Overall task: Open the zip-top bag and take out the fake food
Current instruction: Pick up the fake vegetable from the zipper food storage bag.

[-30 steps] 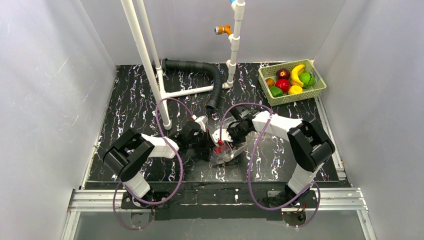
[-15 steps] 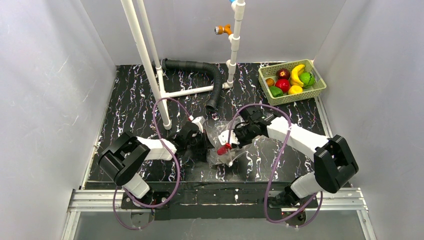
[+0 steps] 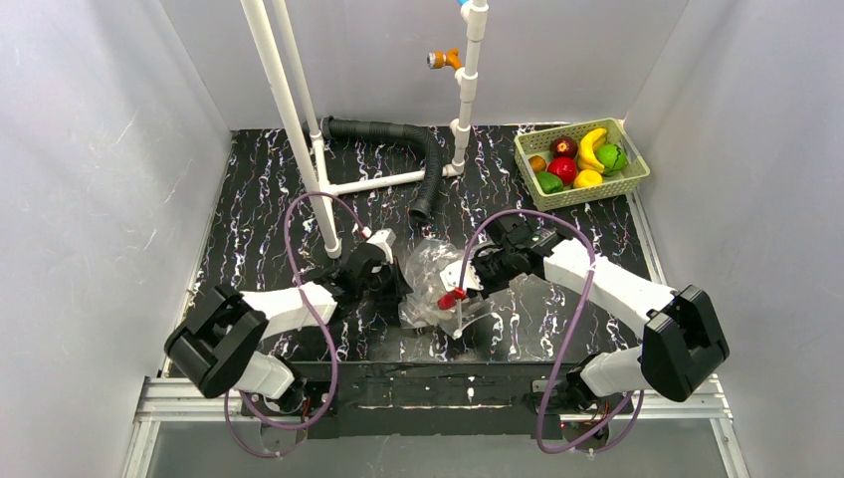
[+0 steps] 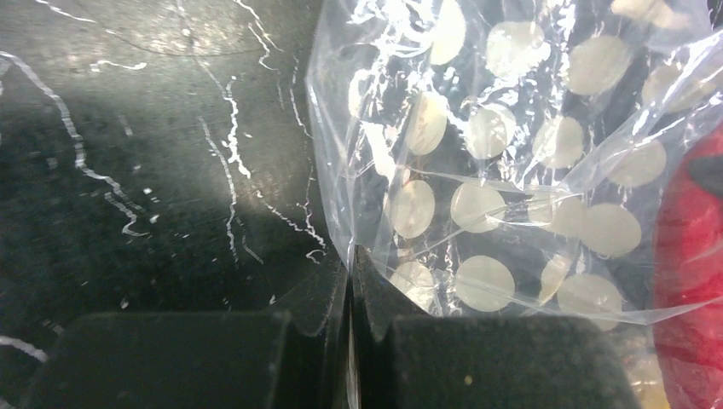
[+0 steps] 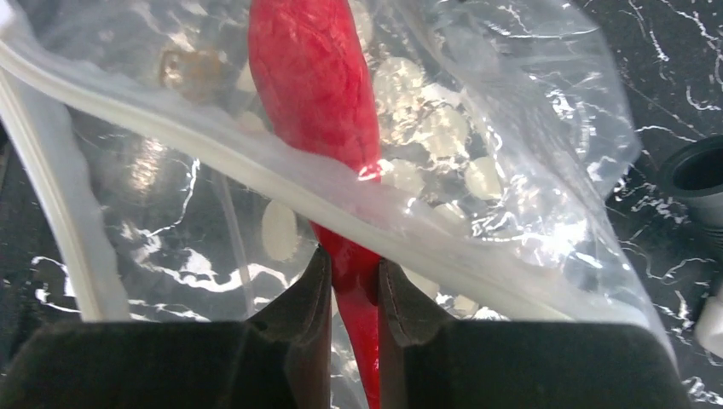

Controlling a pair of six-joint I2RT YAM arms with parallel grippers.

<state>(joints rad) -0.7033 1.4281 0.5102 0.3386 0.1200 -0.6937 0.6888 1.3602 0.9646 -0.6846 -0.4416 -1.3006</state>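
left hand (image 4: 349,285): pinched tight on crinkly dotted bag (image 4: 511,170) | right hand (image 5: 351,277): clamps glossy tapered red chili (image 5: 315,85)

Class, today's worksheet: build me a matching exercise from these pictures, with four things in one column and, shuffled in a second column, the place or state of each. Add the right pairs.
Column A
1. left gripper
2. right gripper
3. green basket
4. black hose

Column B
a. shut on the thin end of the red chili
b. lying beside the white pipes at the far side of the table
c. shut on an edge of the zip-top bag
d. at the far right corner, holding a yellow banana

Right pairs: 1-c, 2-a, 3-d, 4-b
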